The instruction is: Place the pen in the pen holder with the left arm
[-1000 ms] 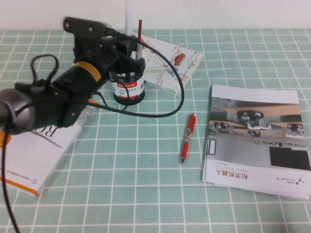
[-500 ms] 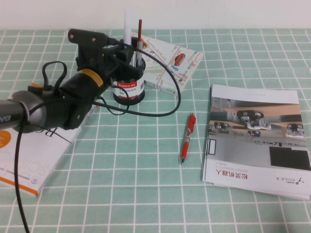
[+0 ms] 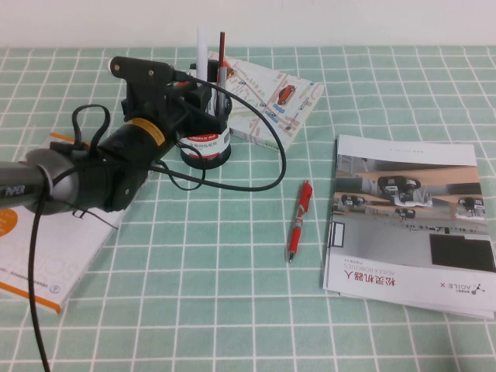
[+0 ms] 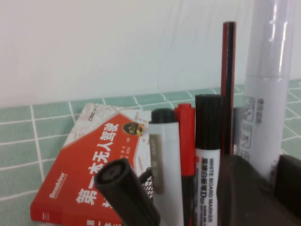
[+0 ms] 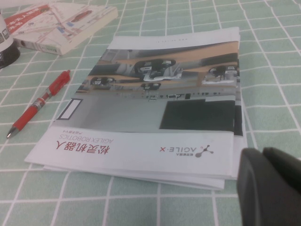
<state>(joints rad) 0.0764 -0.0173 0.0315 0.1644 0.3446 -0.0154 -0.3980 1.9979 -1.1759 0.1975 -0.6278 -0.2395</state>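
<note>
Pen (image 3: 202, 53): slim white marker, printed barrel; standing near-upright in the pen holder (image 3: 206, 145), long axis vertical, upper end toward the ceiling, lower end down among the black-capped markers (image 4: 208, 141); held so, by judgement, to slide straight into the round black mesh cup.
Left gripper (image 3: 203, 94): at the holder's rim on the robot's side; fingers (image 4: 289, 186) closed about the pen's barrel in the wrist view, so the grip appears not yet released.
Right gripper (image 5: 270, 188): low over the table beside the brochure (image 3: 411, 221), idle; its fingers are shut.
Red pen (image 3: 299, 219): flat on the table, untouched, well apart from the holder.
</note>
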